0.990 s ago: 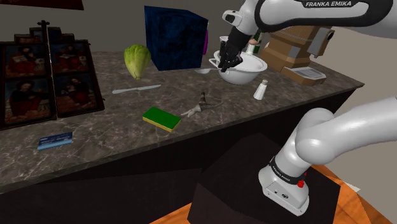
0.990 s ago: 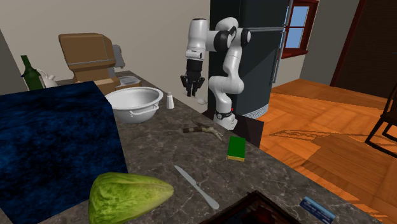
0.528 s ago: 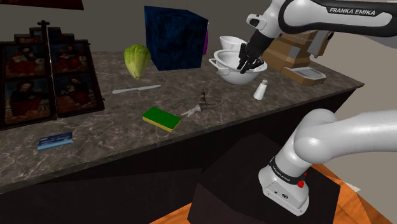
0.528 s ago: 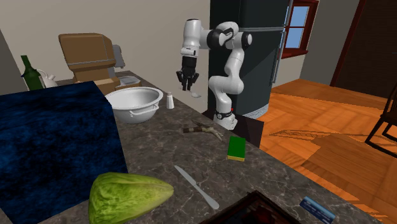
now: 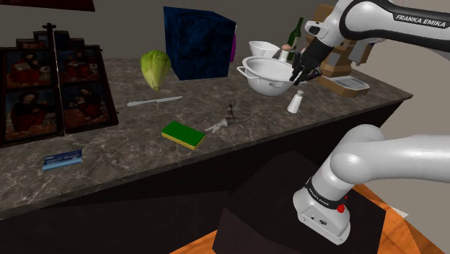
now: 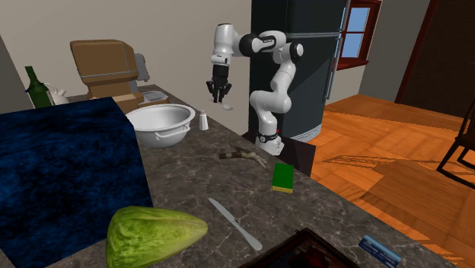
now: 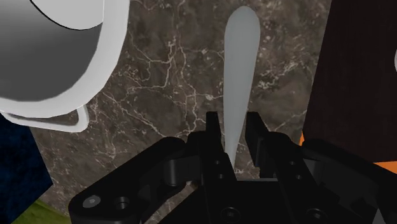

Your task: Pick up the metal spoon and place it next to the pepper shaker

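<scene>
The black gripper (image 7: 235, 130), its fingers clamped narrowly on the handle of a pale grey spoon (image 7: 239, 70), has swung away from the white bowl (image 5: 263, 78) and now hangs roughly above the white shaker (image 5: 294, 102), so lowering the spoon beside it looks next.

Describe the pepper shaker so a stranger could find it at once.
Start at the dark veined counter, at the end with the big white bowl. Beside that bowl, toward the counter's edge, stands the shaker: small, white, upright, far smaller than the bowl.
</scene>
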